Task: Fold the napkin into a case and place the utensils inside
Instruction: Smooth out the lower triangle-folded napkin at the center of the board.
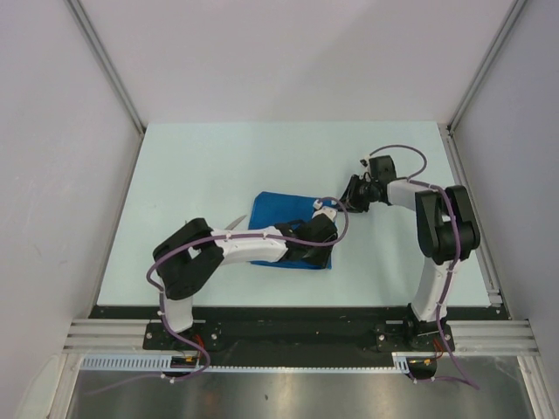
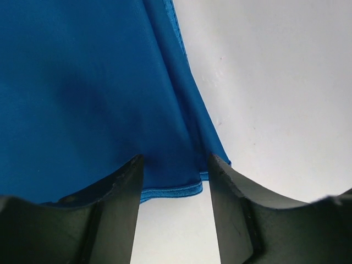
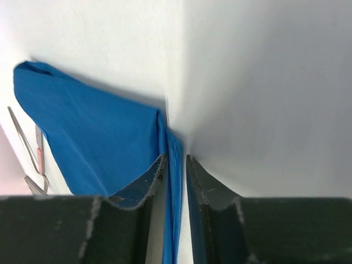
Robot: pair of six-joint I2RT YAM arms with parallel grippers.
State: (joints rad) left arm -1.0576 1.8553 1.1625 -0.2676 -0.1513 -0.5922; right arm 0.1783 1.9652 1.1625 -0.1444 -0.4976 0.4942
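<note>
Two hands at the napkin's edge, utensils lying outside the cloth.
The royal-blue napkin (image 1: 281, 211) lies loosely folded and creased at the middle of the bench (image 1: 192, 166), still an open cloth rather than a finished case. The utensils (image 1: 237, 221) rest on the bare bench just beside its 9 o'clock edge, outside the fabric. At the napkin's 2 o'clock corner the right hand (image 3: 176, 159) has its fingers pressed almost together, just over the folded edge of the cloth, holding nothing. The left hand (image 2: 173, 165), its arm laid across the napkin toward the 4 o'clock side, stands spread, with a hemmed corner of the cloth lying between its fingers.
</note>
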